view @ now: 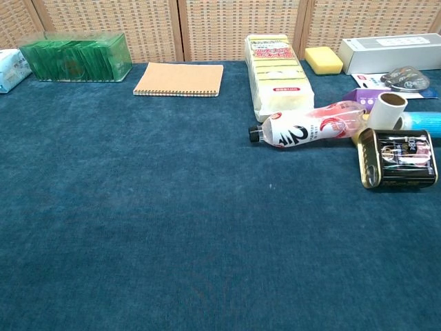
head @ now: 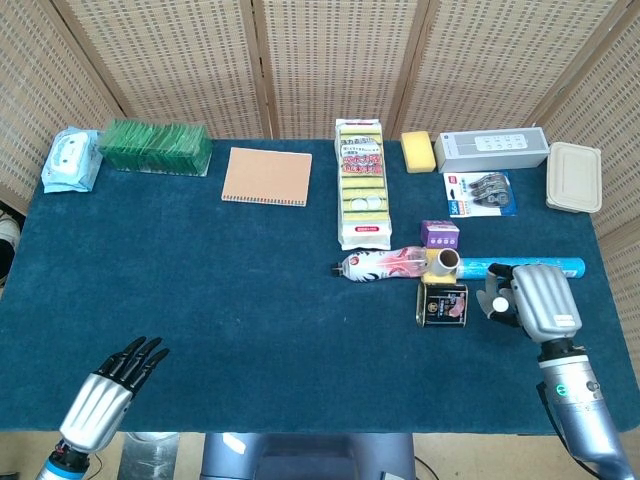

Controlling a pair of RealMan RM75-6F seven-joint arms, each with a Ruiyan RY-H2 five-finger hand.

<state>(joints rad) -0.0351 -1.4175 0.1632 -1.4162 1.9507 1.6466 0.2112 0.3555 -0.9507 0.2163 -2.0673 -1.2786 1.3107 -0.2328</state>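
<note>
My right hand (head: 532,299) hovers well above the blue cloth at the right, back up, holding nothing, its thumb pointing left. A black tin can (head: 442,303) lies on its side just left of that hand, a small gap between them. A long blue tube (head: 535,267) lies just beyond the hand. My left hand (head: 107,394) sits at the table's near left edge with its dark fingers stretched out, and nothing is near it. Neither hand appears in the chest view, where the can (view: 400,158) lies at the right.
A bottle (head: 380,264) lies on its side beside a paper roll (head: 446,262) and a purple box (head: 439,234). Along the back stand a sponge pack (head: 363,183), notebook (head: 266,176), green box (head: 155,146), wipes (head: 71,160), yellow sponge (head: 418,151), grey box (head: 492,149) and lidded container (head: 574,177).
</note>
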